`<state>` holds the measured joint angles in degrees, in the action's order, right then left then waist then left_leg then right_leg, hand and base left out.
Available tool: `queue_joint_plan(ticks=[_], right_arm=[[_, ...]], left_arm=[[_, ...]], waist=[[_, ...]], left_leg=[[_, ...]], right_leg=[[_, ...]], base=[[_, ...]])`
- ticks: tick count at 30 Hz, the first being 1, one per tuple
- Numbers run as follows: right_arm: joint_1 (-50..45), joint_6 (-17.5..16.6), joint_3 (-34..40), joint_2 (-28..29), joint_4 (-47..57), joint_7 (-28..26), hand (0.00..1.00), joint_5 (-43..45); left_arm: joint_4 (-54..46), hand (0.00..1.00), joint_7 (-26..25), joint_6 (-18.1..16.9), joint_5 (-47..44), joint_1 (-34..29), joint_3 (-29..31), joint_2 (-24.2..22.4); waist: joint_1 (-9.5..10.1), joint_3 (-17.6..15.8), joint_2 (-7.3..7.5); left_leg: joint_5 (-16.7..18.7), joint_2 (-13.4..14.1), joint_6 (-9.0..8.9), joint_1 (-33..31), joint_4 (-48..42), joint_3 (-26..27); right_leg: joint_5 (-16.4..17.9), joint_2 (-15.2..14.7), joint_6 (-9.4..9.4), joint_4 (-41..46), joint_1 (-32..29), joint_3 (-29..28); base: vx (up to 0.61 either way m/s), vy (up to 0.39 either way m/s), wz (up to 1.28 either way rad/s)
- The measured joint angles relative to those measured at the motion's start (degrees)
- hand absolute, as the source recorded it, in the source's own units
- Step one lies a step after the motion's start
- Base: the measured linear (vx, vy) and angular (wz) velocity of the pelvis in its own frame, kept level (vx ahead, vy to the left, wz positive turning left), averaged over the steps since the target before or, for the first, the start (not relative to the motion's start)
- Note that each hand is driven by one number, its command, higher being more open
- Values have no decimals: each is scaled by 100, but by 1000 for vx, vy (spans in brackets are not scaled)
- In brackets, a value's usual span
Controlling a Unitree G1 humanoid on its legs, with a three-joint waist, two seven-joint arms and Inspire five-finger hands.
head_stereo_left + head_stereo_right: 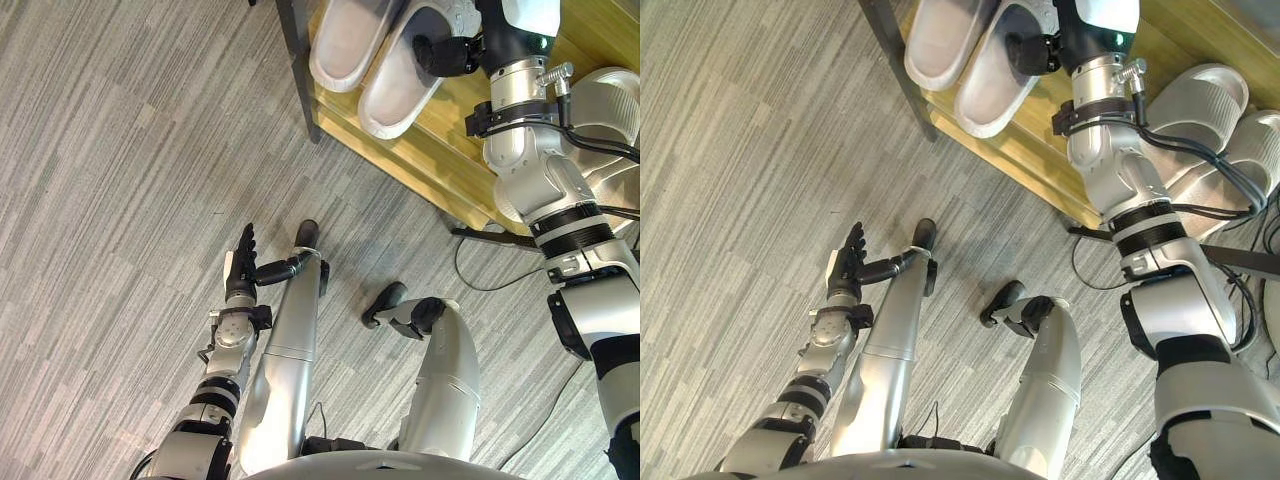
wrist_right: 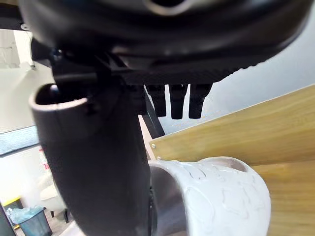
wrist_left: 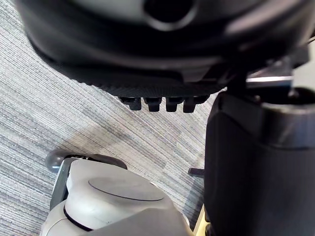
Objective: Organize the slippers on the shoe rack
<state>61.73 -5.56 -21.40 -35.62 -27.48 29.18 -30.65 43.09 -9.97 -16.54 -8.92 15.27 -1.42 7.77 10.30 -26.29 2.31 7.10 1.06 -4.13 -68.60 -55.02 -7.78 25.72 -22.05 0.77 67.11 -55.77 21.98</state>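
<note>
Two pale slippers lie side by side on the wooden shoe rack (image 1: pixel 420 160), the left one (image 1: pixel 345 45) and the right one (image 1: pixel 395 95), toes away from me. My right hand (image 1: pixel 452 50) is at the right slipper's strap. In the right wrist view its fingers (image 2: pixel 177 103) reach out straight above the white strap (image 2: pixel 221 196), and the thumb (image 2: pixel 98 172) hangs beside the strap, so the hand is open. My left hand (image 1: pixel 240 265) hovers low over the floor, fingers straight and holding nothing.
A second pair of grey ribbed slippers (image 1: pixel 1205 100) sits further right on the rack. The rack's dark metal leg (image 1: pixel 300 70) stands at its left corner. Grey striped carpet (image 1: pixel 120 200) spreads to the left. A small bin (image 2: pixel 34 221) appears in the right wrist view.
</note>
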Motion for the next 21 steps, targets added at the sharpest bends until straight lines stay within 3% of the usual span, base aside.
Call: queue_joint_plan(ticks=[15, 17, 21], right_arm=[[-978, -50, 68, 337, 910, -214, 100, 54], [-1434, -46, 299, 662, 1235, -241, 100, 224], [-2554, -135, 813, 2020, 1857, -235, 100, 949]], left_arm=[[338, 100, -141, 278, 58, -41, 16, 211], [340, 100, -141, 346, 60, -64, 17, 242], [347, 100, -142, 480, 99, -166, 105, 310]], waist=[[-88, 161, 72], [-131, 166, 80], [-216, 171, 88]], left_leg=[[162, 366, -19, 549, 14, 228], [173, 380, -22, 673, 75, 240], [307, 533, -27, 965, 83, 323]], right_leg=[[-61, 208, -6, -190, 390, -122], [-66, 233, 2, -267, 510, -118], [-90, 392, 31, -438, 765, -185]], base=[[16, 6, -13], [18, 10, -3], [31, 43, -19]])
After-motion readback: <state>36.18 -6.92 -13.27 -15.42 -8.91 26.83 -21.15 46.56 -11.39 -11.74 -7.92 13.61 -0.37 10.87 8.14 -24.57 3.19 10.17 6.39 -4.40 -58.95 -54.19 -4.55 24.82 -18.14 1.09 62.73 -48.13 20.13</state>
